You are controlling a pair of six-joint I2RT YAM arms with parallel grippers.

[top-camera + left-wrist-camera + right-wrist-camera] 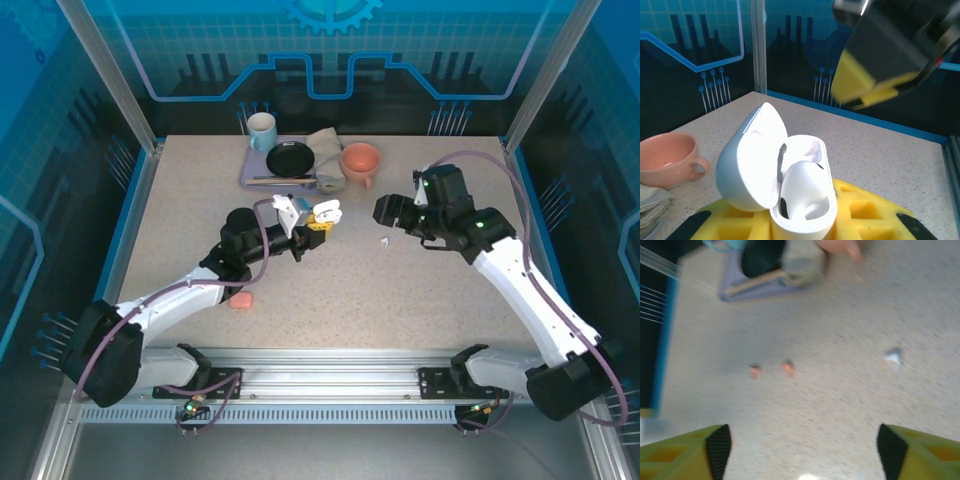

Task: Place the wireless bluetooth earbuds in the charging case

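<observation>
Left claw (310,228) is clamping the white charging case (790,190), lid hinged open. One white earbud (802,182) is sitting in a well; the other well is looking empty. Right claw (800,445) is hanging wide open over the surface (840,405), gripping nothing. The loose white earbud (894,358) is lying on the surface below that claw. Two salmon-pink earbuds (755,371) are lying side by side, well apart from it. The pink case (241,299) is sitting beside the left arm.

Risks I'm seeing:
- The bud is tiny against those pads, so an off-centre pinch is likely sending it skittering.
- The right wrist view is blurring, so aim could be off.
- Grabbing a pink bud means the wrong case.
- A stem going in crooked is jamming on the well rim, and pushing then is twisting the case in the left claw or knocking the lid.
</observation>
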